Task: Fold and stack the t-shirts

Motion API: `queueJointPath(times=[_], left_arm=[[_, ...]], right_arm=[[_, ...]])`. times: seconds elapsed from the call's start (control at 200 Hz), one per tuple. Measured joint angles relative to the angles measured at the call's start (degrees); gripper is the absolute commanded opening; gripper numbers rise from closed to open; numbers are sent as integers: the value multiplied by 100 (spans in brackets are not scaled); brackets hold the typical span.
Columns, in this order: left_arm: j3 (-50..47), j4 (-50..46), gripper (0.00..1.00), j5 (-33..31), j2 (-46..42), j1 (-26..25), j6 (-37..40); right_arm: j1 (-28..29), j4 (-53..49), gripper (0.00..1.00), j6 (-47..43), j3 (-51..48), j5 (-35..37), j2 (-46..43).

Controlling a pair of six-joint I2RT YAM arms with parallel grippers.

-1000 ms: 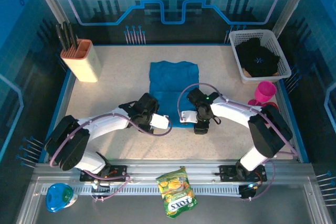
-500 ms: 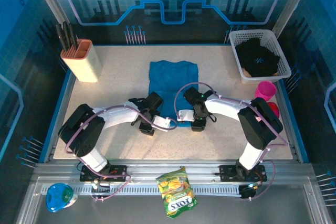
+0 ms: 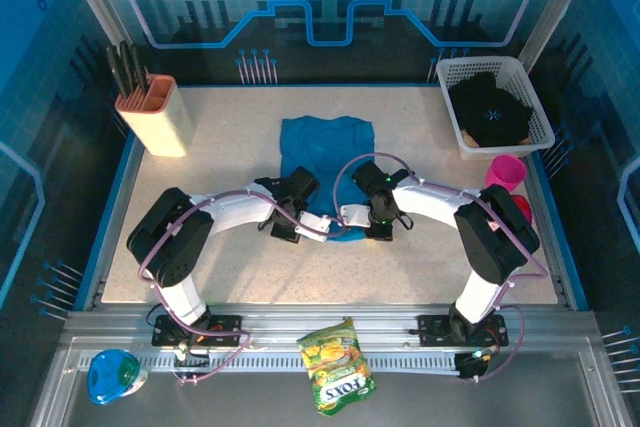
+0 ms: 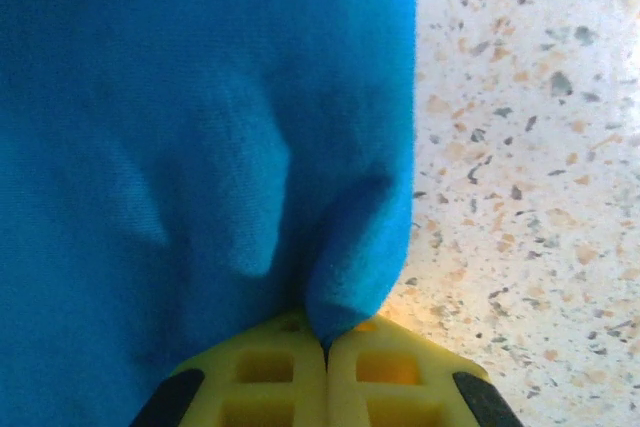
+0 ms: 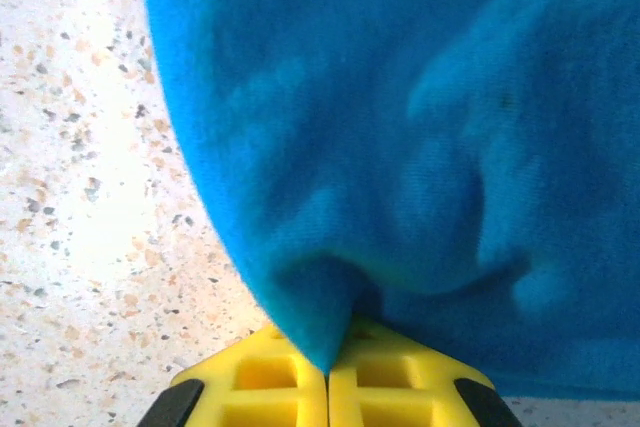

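The teal-blue t-shirt (image 3: 326, 147) lies in the middle of the table, its near hem still down on the surface. My left gripper (image 3: 297, 209) is shut on the hem's left corner; in the left wrist view the cloth (image 4: 200, 127) is pinched between the yellow fingers (image 4: 260, 377). At the right corner my right gripper (image 3: 378, 209) is shut on the blue fabric (image 5: 400, 117), a fold caught between its yellow fingertips (image 5: 395, 387). The black t-shirt (image 3: 490, 112) with a small pale mark lies bunched in the white basket (image 3: 452, 77) at the back right.
A knife block (image 3: 155, 115) stands at the back left. Pink cups (image 3: 506, 177) sit below the basket at the right edge. A snack bag (image 3: 336, 364) and a blue object (image 3: 111, 375) lie on the front rail. Speckled tabletop (image 4: 520, 147) shows beside the shirt.
Both grippers have come down onto the shirt's near hem and shut on it. The visible shirt has stayed about as long front to back.
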Motion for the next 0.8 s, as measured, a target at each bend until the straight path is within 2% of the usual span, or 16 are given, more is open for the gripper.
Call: queueJointPath(times=[0.265, 0.465, 0.605, 0.801], left_arm=[[-498, 402, 0, -221, -466, 2, -2], [-752, 131, 0, -297, -1687, -201, -42], [-776, -144, 0, -396, -2546, -511, -179], [-778, -859, 0, -640, -3366, -1211, -503]], right_arm=[[11, -308, 0, -15, -52, -245, -492], [170, -769, 0, 9, -55, -302, -1191], [391, -1252, 0, 111, -68, -308, -1698], [841, -1886, 0, 378, -149, -350, -2553]])
